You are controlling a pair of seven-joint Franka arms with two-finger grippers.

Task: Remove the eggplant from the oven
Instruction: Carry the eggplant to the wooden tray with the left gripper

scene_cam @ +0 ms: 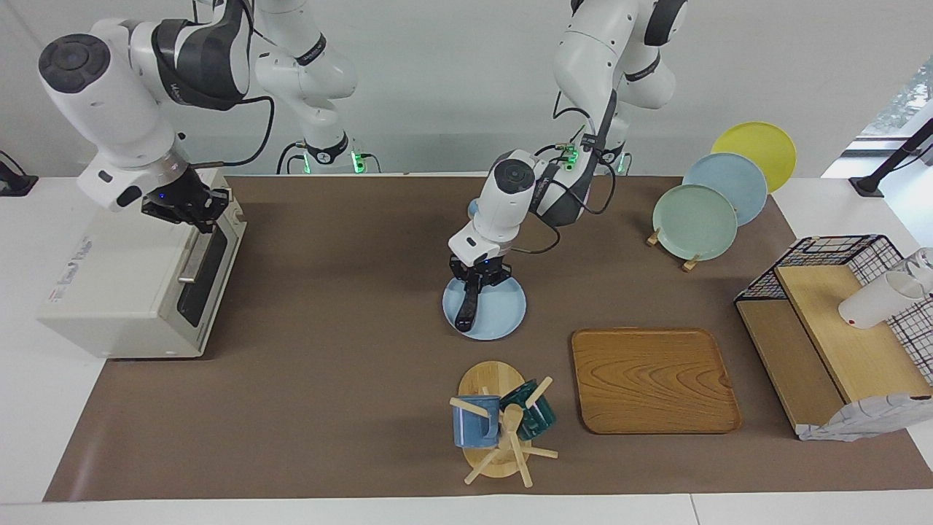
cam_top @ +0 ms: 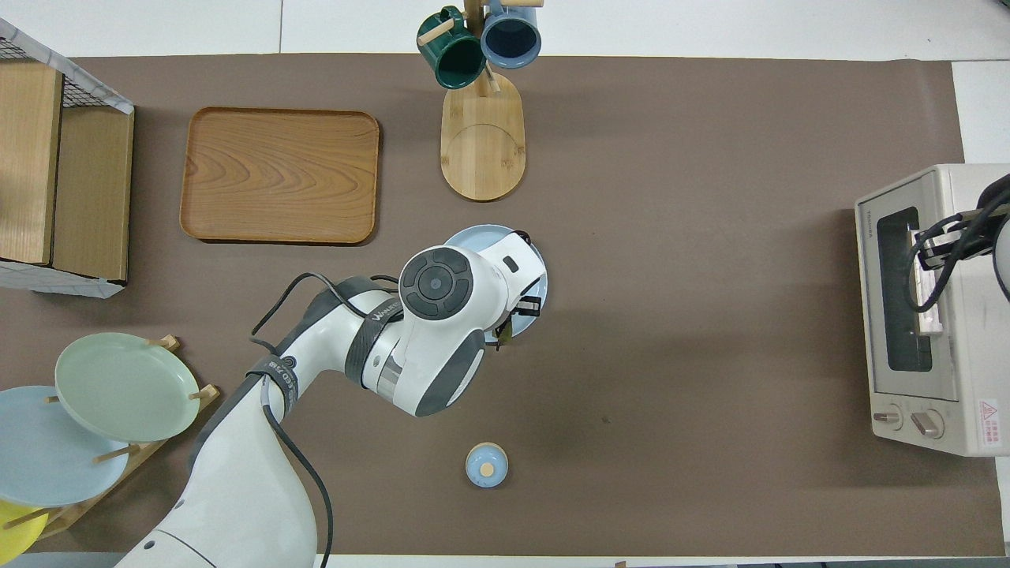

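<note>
Our left pincer (scene_cam: 475, 283) is clamped on the eggplant (scene_cam: 466, 309), which hangs down from it with its lower end over, perhaps touching, the light blue plate (scene_cam: 503, 321) at the middle of the counter (scene_cam: 328, 364). From above, the arm covers most of that plate (cam_top: 473, 237), and we see only a sliver of the eggplant (cam_top: 503, 335) at its edge.

Our right pincer (scene_cam: 204, 219) sits at the top edge of the oven (scene_cam: 124, 292), close by the door handle. We cannot tell whether its fingers are apart or together. The oven door looks shut or nearly so in both views.

We judge the task almost done. The eggplant is out of the oven, well apart from it, and is held at the plate. What remains, as far as we can see, is to carry it over to the wooden tray and let go; the oven door seems to be dealt with by the right arm.

Taking the plate as our landmark, the wooden tray (scene_cam: 652, 379) and the mug rack (scene_cam: 499, 423) lie farther from the robots than it, and a small blue lid (cam_top: 486, 465) lies nearer to them.
</note>
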